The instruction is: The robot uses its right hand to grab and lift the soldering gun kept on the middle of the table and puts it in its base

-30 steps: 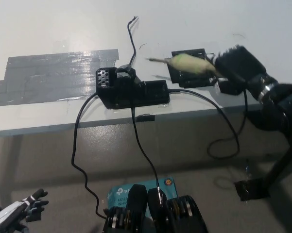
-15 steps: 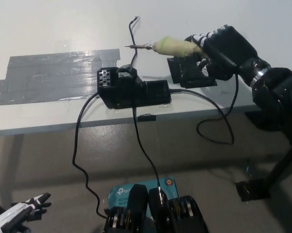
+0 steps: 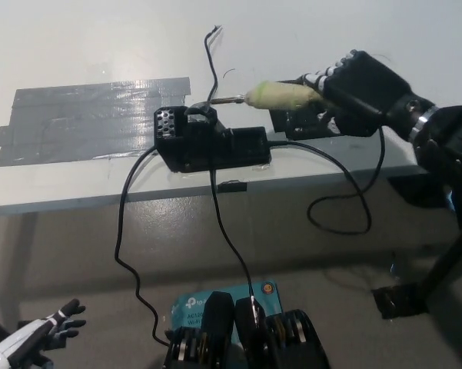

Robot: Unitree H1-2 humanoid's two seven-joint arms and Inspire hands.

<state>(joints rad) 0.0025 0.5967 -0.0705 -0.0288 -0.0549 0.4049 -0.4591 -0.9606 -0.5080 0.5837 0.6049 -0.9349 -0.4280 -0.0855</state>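
My black right hand (image 3: 352, 86) is shut on the soldering gun (image 3: 275, 96), which has a pale yellow-green grip and a thin metal tip pointing left. The tip hangs just above the right end of the holder ring on the black base (image 3: 207, 142), near the table's front edge. The gun's black cable (image 3: 352, 192) loops down off the table. My white left hand (image 3: 38, 338) rests low at the bottom left, below the table, fingers apart.
A wide patch of grey tape (image 3: 84, 119) covers the white table (image 3: 77, 46) at the left. A flat black pad (image 3: 304, 123) lies under my right hand. Black cables (image 3: 123, 231) hang from the base to the floor.
My right hand has carried the gun slightly up, bringing its tip toward the base's holder. The left hand shifted a little at the bottom left.
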